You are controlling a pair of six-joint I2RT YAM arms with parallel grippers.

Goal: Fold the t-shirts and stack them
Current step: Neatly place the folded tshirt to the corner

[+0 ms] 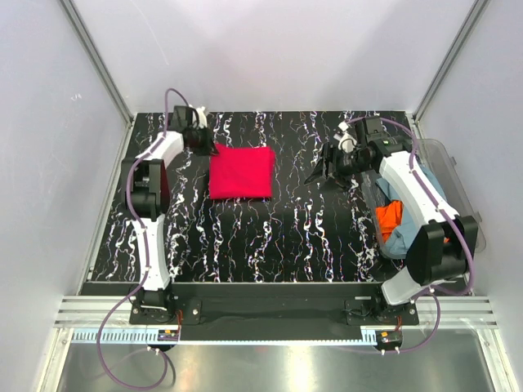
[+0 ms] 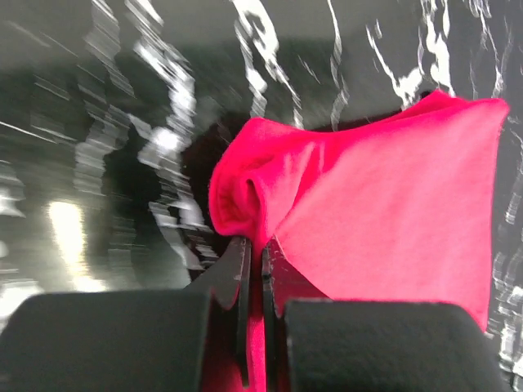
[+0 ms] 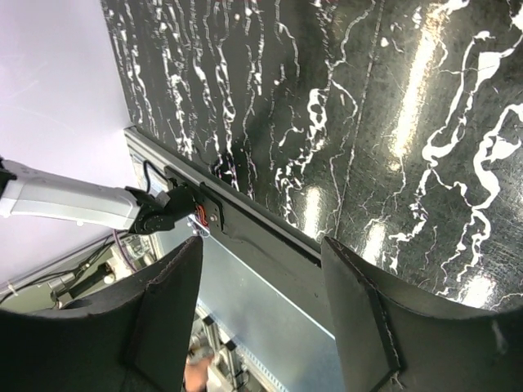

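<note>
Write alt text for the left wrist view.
The left end effector is shut on the edge of the crimson red t-shirt, bunching the cloth just beyond its tips. Behind lies the black, white-veined table, blurred.

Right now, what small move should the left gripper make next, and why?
Probably keep dragging toward the table's far-left corner: the left gripper is shut on the far-left corner of the red t-shirt, which is already folded, so pulling that corner could put it away there.

Soft matt red cloth shirt [image 2: 392, 212] in the matt black left hand [image 2: 255, 249], glossy black white-veined table [image 3: 343, 106] under the right hand [image 3: 260, 245], clear smooth plastic tub [image 1: 462, 184] to its right
</note>
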